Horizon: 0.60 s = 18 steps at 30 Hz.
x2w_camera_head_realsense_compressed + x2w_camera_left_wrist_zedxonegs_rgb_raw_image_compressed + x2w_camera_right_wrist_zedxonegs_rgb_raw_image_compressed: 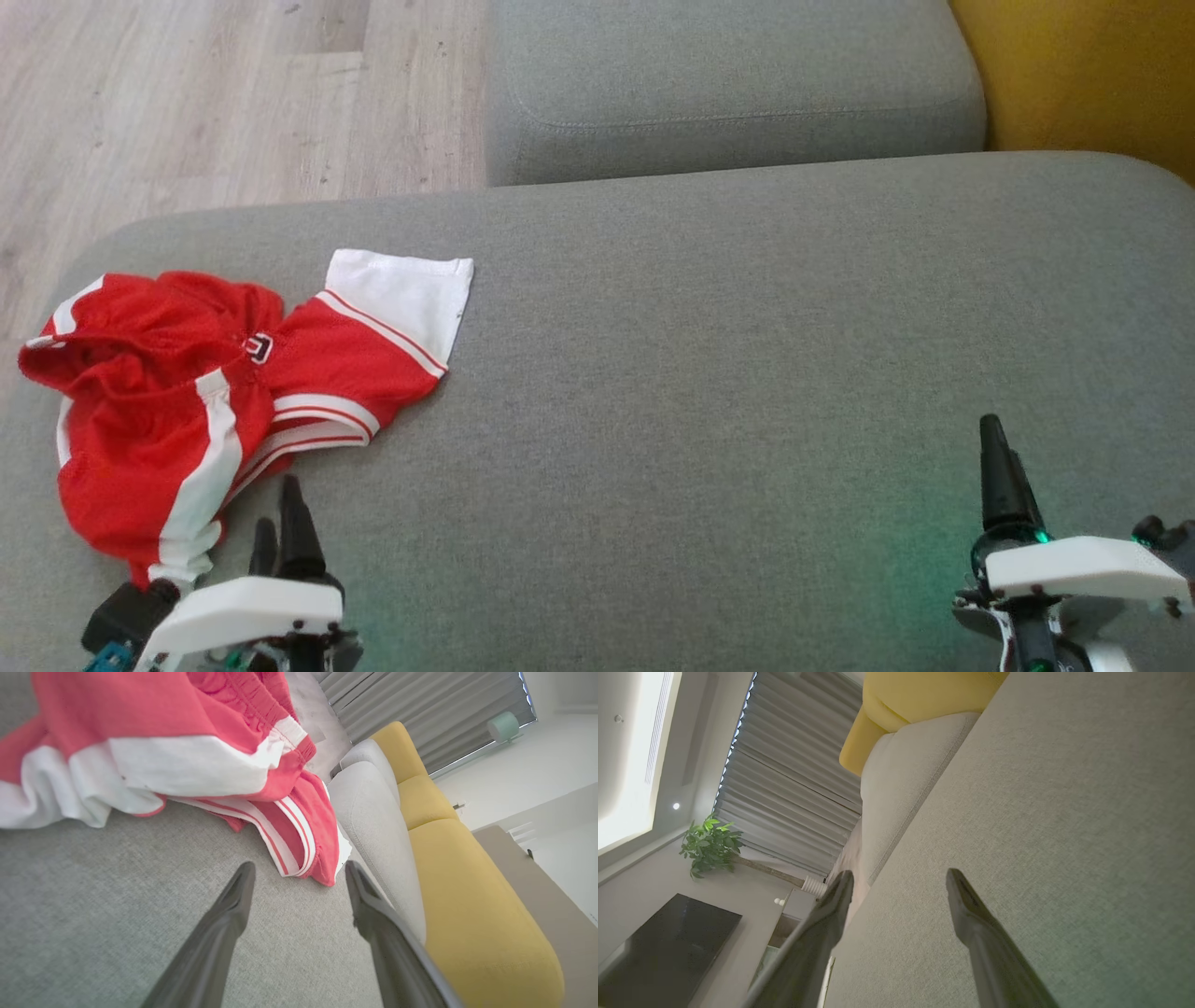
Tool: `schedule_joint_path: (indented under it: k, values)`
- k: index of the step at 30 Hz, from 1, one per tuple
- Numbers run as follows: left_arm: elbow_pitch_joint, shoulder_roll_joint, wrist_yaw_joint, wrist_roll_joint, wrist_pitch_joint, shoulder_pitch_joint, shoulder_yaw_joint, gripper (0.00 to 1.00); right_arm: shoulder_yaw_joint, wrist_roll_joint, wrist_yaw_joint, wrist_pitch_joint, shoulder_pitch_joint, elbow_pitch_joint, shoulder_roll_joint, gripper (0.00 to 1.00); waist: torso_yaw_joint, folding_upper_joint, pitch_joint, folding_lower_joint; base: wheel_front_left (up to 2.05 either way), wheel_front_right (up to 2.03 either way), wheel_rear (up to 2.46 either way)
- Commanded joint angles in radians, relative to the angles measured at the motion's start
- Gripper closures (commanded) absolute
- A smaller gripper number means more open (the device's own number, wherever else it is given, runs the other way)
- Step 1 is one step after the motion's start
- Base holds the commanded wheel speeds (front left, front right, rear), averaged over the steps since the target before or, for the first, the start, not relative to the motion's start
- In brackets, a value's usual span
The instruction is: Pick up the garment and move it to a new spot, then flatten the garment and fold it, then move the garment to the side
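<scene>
Two claws spread and empty, left gripper (pixel 299 870) just beside crumpled red-and-white garment (pixel 177 392) on grey sofa seat (pixel 700 373), right gripper (pixel 899 877) well apart from it.

Head camera looks steeply down on the grey sofa (pixel 709 373); both wrist cameras skim it closely, sharing the yellow cushion (pixel 1083 75), two o'clock from above.

The garment (pixel 154 760) is cut off at the left wrist view's top and left edges. Its badge (pixel 259 348) cannot be read in the head view — too small.
</scene>
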Motion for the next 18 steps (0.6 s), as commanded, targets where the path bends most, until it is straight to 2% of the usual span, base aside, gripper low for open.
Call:
schedule_joint_path:
  k: [1,18]
  values:
    - [-0.041,0.007,0.010,0.046,-0.014,-0.021,0.000,0.00,0.017,-0.045,0.000,-0.015,-0.025,-0.041,-0.008,0.00,0.001,0.0000,-0.002,0.0000,0.00,0.00,0.00]
    - [-0.059,0.008,0.067,0.255,-0.062,-0.006,-0.043,0.00,0.060,-0.258,0.000,-0.062,-0.015,-0.062,-0.009,0.00,0.000,0.0000,-0.018,0.0000,0.00,0.00,0.00]
